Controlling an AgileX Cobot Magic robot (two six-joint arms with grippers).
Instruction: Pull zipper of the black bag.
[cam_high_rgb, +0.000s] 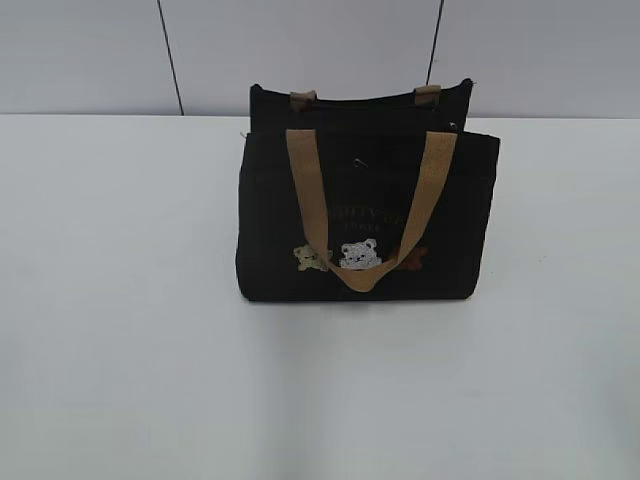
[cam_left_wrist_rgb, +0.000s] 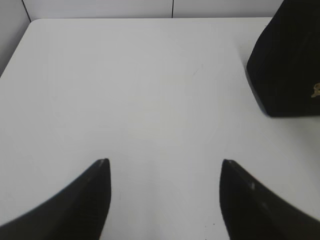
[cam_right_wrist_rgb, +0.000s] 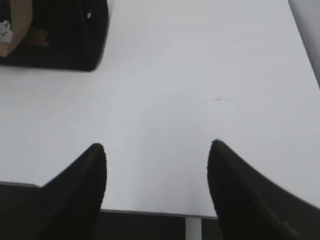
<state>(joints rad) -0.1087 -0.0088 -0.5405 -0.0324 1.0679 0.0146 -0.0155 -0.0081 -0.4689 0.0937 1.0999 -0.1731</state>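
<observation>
The black bag (cam_high_rgb: 368, 200) stands upright in the middle of the white table, with tan handles, gold lettering and small bears on its front. One tan handle (cam_high_rgb: 365, 215) hangs down over the front. A small grey fleck (cam_high_rgb: 358, 163) shows near the top, but I cannot tell if it is the zipper pull. Neither gripper shows in the exterior view. My left gripper (cam_left_wrist_rgb: 165, 162) is open and empty over bare table, with the bag's corner (cam_left_wrist_rgb: 287, 65) to its far right. My right gripper (cam_right_wrist_rgb: 157, 145) is open and empty, with the bag (cam_right_wrist_rgb: 65, 35) to its far left.
The white table (cam_high_rgb: 120, 300) runs wide on both sides of the bag. A grey panelled wall (cam_high_rgb: 90, 50) stands behind it. The table's near edge (cam_right_wrist_rgb: 150, 212) lies just under my right gripper.
</observation>
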